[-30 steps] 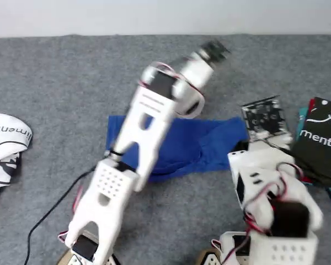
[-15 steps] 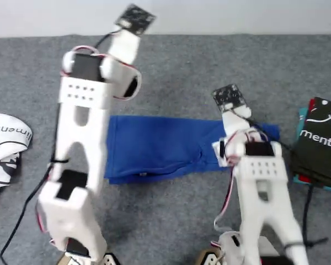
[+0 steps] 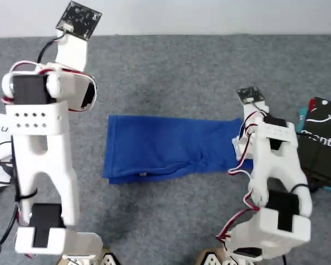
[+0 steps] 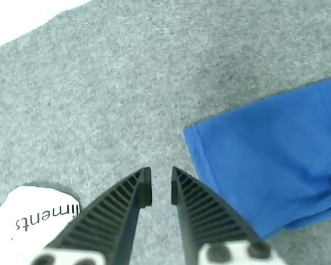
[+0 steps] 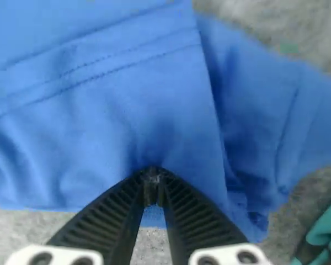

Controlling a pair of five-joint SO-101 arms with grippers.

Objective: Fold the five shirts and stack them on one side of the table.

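The right gripper (image 5: pixel 153 178) is resting on the blue shirt (image 5: pixel 99 105), its fingertips pressed together on the cloth. From this gripper the shirt is stretching away in a long, flattened band across the grey felt table (image 3: pixel 182 66) toward the left arm. A looser fold of the shirt is bunching just beside the gripper, on the side facing the stack of folded shirts (image 3: pixel 320 143). That stack, black on top with a teal edge below, is lying near the right gripper. The left gripper (image 4: pixel 161 178) is hanging over bare felt with its fingers a narrow gap apart, gripping nothing. The blue shirt's far end is lying near it on one side, and a crumpled white shirt (image 4: pixel 36 218) is lying near it on the other.
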